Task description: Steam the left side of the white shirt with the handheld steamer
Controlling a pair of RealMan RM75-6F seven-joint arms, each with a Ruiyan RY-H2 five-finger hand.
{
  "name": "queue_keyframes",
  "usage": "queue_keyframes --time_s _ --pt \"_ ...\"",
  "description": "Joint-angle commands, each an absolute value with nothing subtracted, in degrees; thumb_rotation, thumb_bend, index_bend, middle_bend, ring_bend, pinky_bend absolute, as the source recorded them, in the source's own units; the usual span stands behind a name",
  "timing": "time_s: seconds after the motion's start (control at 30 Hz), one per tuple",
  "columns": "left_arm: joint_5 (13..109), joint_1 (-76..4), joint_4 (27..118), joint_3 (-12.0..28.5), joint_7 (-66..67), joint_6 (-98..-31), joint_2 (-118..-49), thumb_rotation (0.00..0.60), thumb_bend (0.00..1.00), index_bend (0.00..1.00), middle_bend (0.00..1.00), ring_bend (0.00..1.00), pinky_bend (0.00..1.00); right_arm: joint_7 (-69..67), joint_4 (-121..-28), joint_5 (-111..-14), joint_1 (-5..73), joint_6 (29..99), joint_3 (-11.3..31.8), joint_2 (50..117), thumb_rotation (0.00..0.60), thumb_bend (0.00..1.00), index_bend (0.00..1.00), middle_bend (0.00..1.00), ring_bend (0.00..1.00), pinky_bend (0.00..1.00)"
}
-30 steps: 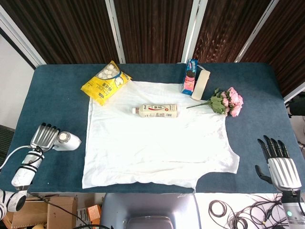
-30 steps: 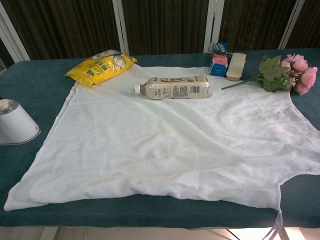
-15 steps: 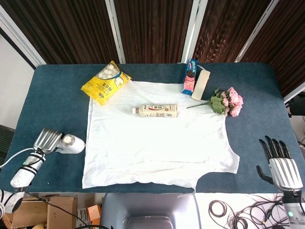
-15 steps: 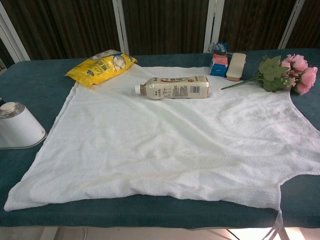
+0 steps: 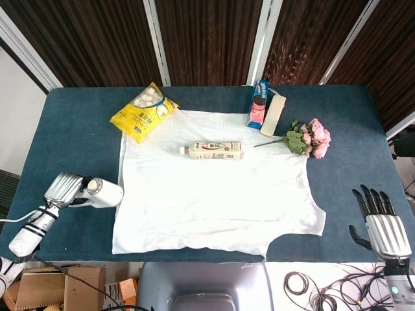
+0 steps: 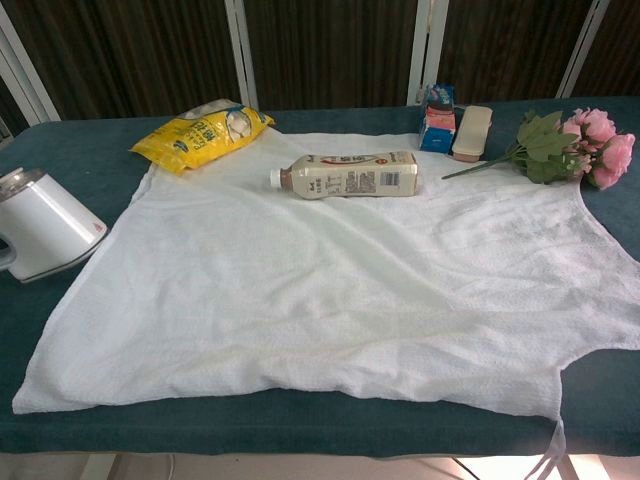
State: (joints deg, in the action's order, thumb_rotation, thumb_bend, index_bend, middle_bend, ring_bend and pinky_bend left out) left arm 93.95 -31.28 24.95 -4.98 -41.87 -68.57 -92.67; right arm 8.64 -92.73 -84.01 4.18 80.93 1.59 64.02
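Note:
The white shirt (image 5: pixel 207 188) (image 6: pixel 330 280) lies spread flat on the blue table. My left hand (image 5: pixel 63 188) grips the white handheld steamer (image 5: pixel 100 192) (image 6: pixel 45 225) at the shirt's left edge, the steamer's head pointing at the cloth and tilted up a little. The hand itself is out of the chest view. At the table's front right corner my right hand (image 5: pixel 381 223) hangs open with its fingers spread, holding nothing and well off the shirt.
A beige drink bottle (image 5: pixel 211 150) (image 6: pixel 345 174) lies on the shirt's upper part. A yellow snack bag (image 5: pixel 144 111) (image 6: pixel 200 130) touches its back left corner. A small carton (image 5: pixel 259 103), a beige case (image 5: pixel 273 112) and pink flowers (image 5: pixel 310 137) sit at the back right.
My left hand has carried the steamer rightward to the shirt's left edge and tipped it up. The shirt's front left corner has shifted slightly. The right hand has barely moved.

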Motion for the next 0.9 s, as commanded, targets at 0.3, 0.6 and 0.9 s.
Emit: queue_keyframes --time_s 0.3,0.6,0.9 --pt "91.5 -35.0 26.6 -0.2 -39.7 -73.4 -89.8 0.6 0.57 0.74 0.93 1.0 1.0 8.5 -92.9 -84.0 4.4 80.6 1.6 63.9 0.6 0.31 0.0 0.0 0.0 0.0" --pt "87.4 -40.2 49.6 5.0 -17.0 -68.7 -85.7 0.6 0.56 0.74 0.94 1.0 1.0 8.4 -93.2 -84.3 4.7 79.9 1.3 63.7 0.6 0.31 0.0 0.0 0.0 0.0" --pt "74.7 -44.5 71.3 11.3 15.4 -59.8 -87.1 0.6 0.56 0.75 0.94 1.0 1.0 6.6 -93.2 -85.2 5.2 78.8 0.7 62.8 0.6 0.31 0.0 0.0 0.0 0.0"
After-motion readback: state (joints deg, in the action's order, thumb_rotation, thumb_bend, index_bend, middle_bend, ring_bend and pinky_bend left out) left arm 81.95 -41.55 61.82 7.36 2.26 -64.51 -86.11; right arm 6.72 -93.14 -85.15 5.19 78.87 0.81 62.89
